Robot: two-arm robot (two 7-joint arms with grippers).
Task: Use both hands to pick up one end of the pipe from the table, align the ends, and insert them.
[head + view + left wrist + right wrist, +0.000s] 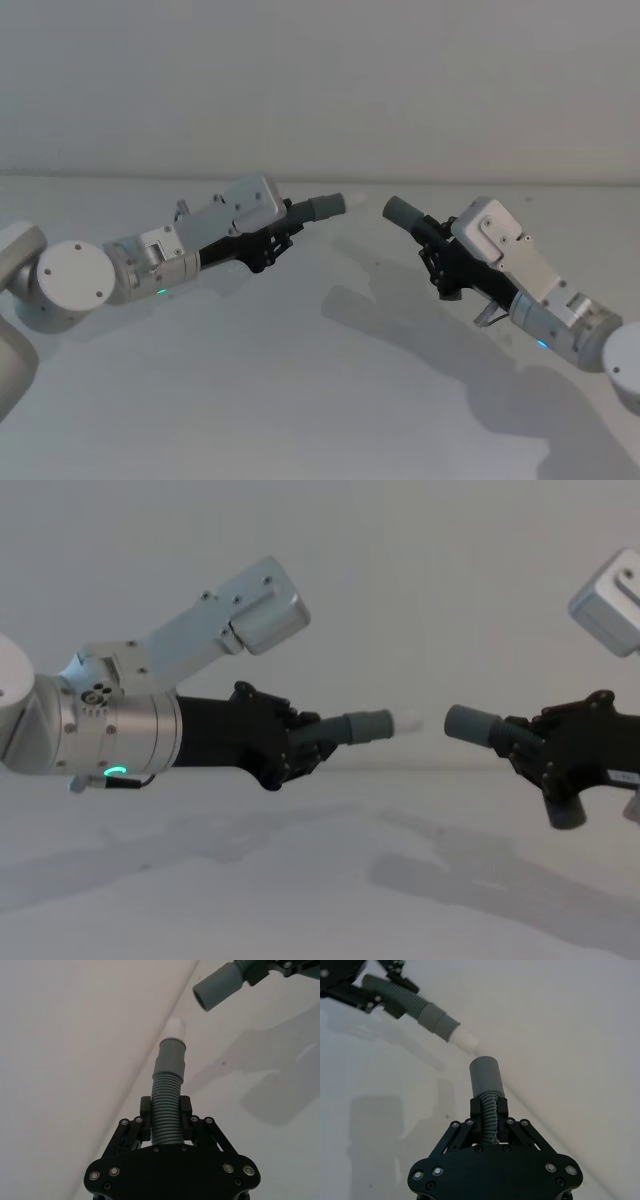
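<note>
Holding both halves clear of the counter [300, 400], we have the left tool [278, 236] pinching the ribbed middle of the tipped pipe piece [312, 209]. The right tool [436, 258] pinches the other pipe piece [422, 230]. The white tip [337, 202] faces the open cuff [400, 210] across a small gap. We judge the axes angled, so pushing now could jam the tip on the rim or twist a piece in its grip.

A plain, pale grey matte wall [320, 80] stands beyond the left fingers [283, 237] and the right fingers [437, 258], with a faint straight seam [120, 177] along its foot. Soft grey shadows [420, 335] spread beneath both finger pairs. A tiny dark speck [223, 1062] lies below the gap between them.
</note>
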